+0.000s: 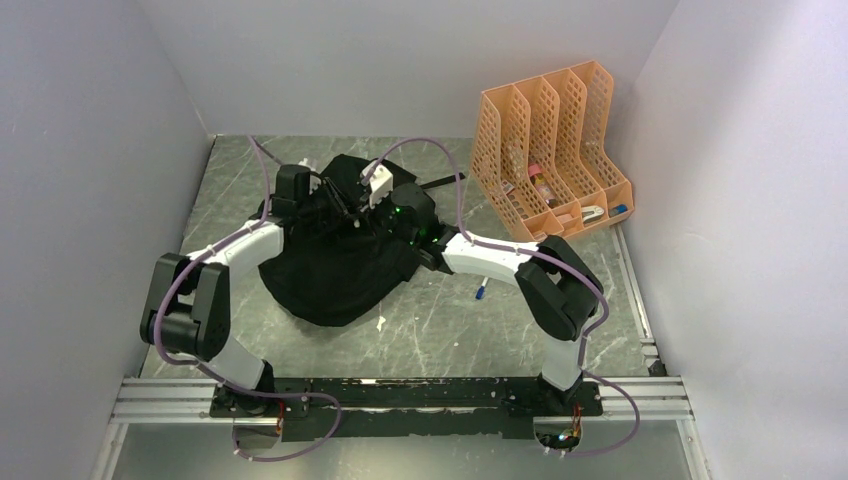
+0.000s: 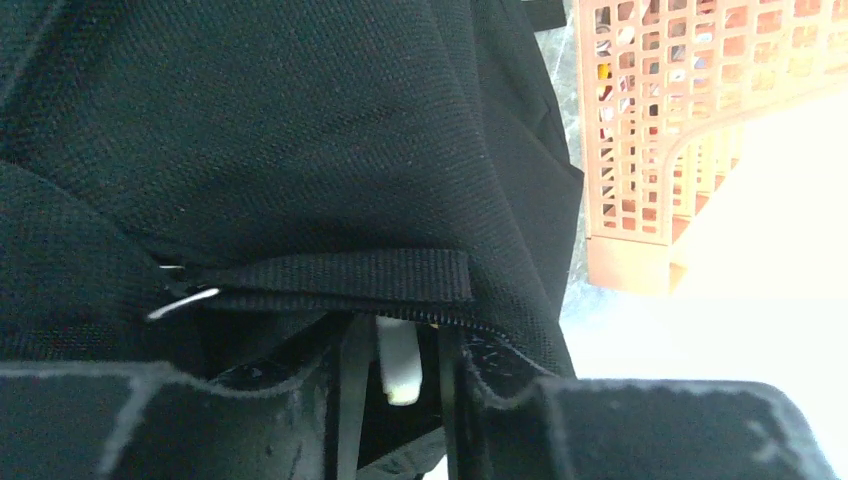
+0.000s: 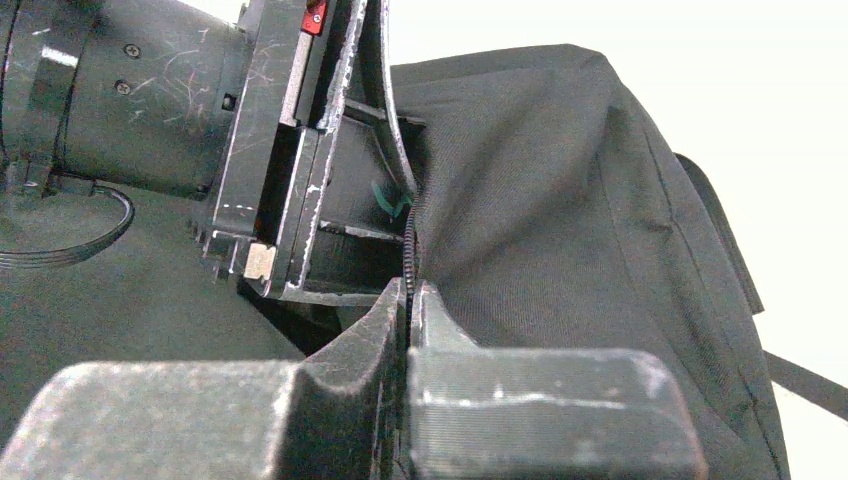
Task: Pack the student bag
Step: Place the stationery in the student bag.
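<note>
Currently, item by item:

- **Student bag** (image 1: 335, 270): black and floppy, slumped on the marble-patterned table (image 1: 450, 330) between the two arms, left of the orange mesh file organiser (image 1: 550, 150).
- **Step in hand (judged):** putting a white, pen-like item into the bag while the right gripper holds its mouth open. Packing looks barely begun, as small items sit in the organiser's trays.
- **Right gripper** (image 3: 410, 300): fingers clenched together on the bag's zip edge. The line of teeth runs straight down into the pinch.
- **Left gripper** (image 2: 392, 345): fingers stand partly apart, just under a webbing strap (image 2: 340, 278). A white, pen-like item lies in the gap. I cannot tell whether anything is actually pinched.
- **Doing it well (advice):**
  - Keep the right-hand pinch firm as the anchor.
  - Have the left fingers release the white item well inside the bag, not on loose cloth.

  - Hold the edge open with the right grip.
- **Arm pose:**
  - Both arms reach forward from the near rail with elbows splayed outward and forearms angled inward.
  - The wrists converge close together over the far upper part of the bag.
  - In the right wrist view the left gripper body sits just beyond the right fingertips.
</note>
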`<control>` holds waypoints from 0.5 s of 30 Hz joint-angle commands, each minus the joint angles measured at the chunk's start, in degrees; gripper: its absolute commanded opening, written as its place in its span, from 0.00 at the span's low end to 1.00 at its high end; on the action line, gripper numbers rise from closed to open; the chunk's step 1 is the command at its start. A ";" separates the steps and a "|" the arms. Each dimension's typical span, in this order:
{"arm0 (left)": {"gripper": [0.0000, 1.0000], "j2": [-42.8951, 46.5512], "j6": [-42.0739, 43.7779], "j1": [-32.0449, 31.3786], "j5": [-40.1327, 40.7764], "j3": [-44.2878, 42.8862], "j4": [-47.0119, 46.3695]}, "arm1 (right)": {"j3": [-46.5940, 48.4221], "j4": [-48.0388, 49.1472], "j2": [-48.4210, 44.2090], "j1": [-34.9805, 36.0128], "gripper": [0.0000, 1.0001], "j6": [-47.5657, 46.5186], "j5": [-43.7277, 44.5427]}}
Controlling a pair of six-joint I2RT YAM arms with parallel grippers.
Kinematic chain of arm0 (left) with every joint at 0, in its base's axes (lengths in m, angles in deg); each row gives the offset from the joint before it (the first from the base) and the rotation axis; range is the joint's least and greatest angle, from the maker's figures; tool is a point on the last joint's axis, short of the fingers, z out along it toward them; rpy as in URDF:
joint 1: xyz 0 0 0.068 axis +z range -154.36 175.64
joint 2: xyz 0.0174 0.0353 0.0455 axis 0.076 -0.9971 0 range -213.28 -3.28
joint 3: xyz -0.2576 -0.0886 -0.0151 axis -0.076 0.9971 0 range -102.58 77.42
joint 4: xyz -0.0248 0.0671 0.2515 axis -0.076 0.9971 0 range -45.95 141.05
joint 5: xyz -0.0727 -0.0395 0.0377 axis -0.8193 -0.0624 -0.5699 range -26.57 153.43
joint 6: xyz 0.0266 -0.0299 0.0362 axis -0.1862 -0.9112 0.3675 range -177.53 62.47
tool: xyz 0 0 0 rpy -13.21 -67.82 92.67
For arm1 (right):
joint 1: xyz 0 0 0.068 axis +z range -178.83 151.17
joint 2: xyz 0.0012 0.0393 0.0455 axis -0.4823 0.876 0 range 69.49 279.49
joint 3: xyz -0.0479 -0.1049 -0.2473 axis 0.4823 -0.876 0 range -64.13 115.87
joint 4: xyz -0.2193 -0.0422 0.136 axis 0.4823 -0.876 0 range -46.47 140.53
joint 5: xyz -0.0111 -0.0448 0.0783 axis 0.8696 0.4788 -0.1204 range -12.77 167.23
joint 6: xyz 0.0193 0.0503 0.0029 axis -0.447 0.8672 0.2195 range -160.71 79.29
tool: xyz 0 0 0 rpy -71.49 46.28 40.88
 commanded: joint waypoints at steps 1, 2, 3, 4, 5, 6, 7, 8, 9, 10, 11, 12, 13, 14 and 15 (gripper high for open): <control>0.39 -0.37 0.62 0.29 1.37 -2.57 -2.44 | -0.82 3.53 -3.59 0.39 0.00 1.01 -2.18; 0.41 -0.25 0.76 0.29 1.42 -2.56 -2.23 | -0.91 3.56 -3.68 0.35 0.00 1.01 -2.15; 0.43 -0.10 0.85 0.29 1.55 -2.48 -2.00 | -0.92 3.56 -3.69 0.39 0.00 1.05 -2.10; 0.44 0.11 0.98 0.29 1.57 -2.40 -1.67 | -0.84 3.41 -3.61 0.46 0.00 1.04 -2.07; 0.45 0.42 1.11 0.29 1.62 -2.34 -1.47 | -0.73 3.24 -3.54 0.41 0.00 0.99 -2.14; 0.46 0.73 1.31 0.29 1.78 -2.23 -1.11 | -0.64 3.14 -3.45 0.39 0.00 1.04 -2.15; 0.46 1.14 1.34 0.29 2.01 -2.06 -0.69 | -0.55 3.12 -3.38 0.42 0.00 1.13 -2.15; 0.46 1.59 1.45 0.29 2.30 -1.81 -0.28 | -0.53 3.12 -3.32 0.38 0.00 1.18 -2.15; 0.45 2.13 1.69 0.29 2.49 -1.62 0.20 | -0.45 2.97 -3.26 0.38 0.00 1.34 -2.21; 0.44 3.10 1.92 0.29 2.63 -1.33 0.72 | -0.44 2.90 -3.25 0.39 0.00 1.47 -2.17; 0.42 4.05 2.14 0.29 2.75 -0.87 1.25 | -0.44 2.75 -3.31 0.38 0.01 1.67 -2.15; 0.41 5.16 2.40 0.29 2.92 -0.29 1.70 | -0.39 2.57 -3.40 0.39 0.04 1.93 -2.07; 0.39 6.45 2.79 0.29 3.25 0.44 1.91 | -0.36 2.21 -3.61 0.38 0.06 2.18 -1.87; 0.37 7.57 3.21 0.29 3.67 1.20 2.09 | -0.16 1.65 -3.79 0.42 0.08 2.47 -1.63; 0.34 8.82 3.64 0.29 4.34 2.09 2.27 | 0.24 1.17 -3.98 0.38 0.11 2.94 -1.36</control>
